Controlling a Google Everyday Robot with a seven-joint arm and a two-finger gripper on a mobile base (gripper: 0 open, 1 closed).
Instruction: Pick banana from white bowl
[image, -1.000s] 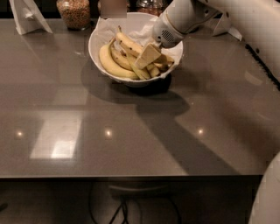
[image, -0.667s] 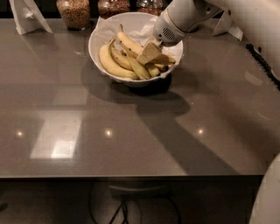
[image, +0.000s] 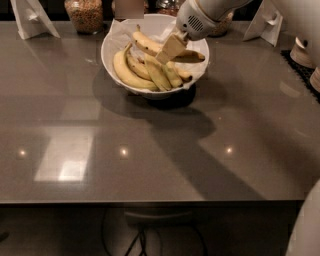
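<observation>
Grain jar (image: 85, 12) back left; white card stand (image: 31, 20) beside it; grey tabletop (image: 150, 165); cables (image: 142, 240) beneath.

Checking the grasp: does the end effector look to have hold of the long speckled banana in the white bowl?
Probably yes. The end effector hangs over the white bowl, right at the banana, which it already holds atop the other bananas.

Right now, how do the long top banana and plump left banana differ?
The long banana is slim and brown-speckled; the plump banana is thicker and unspotted. The long banana is topmost, held in the gripper; the plump banana hugs the left wall. Both are in the white bowl.
</observation>
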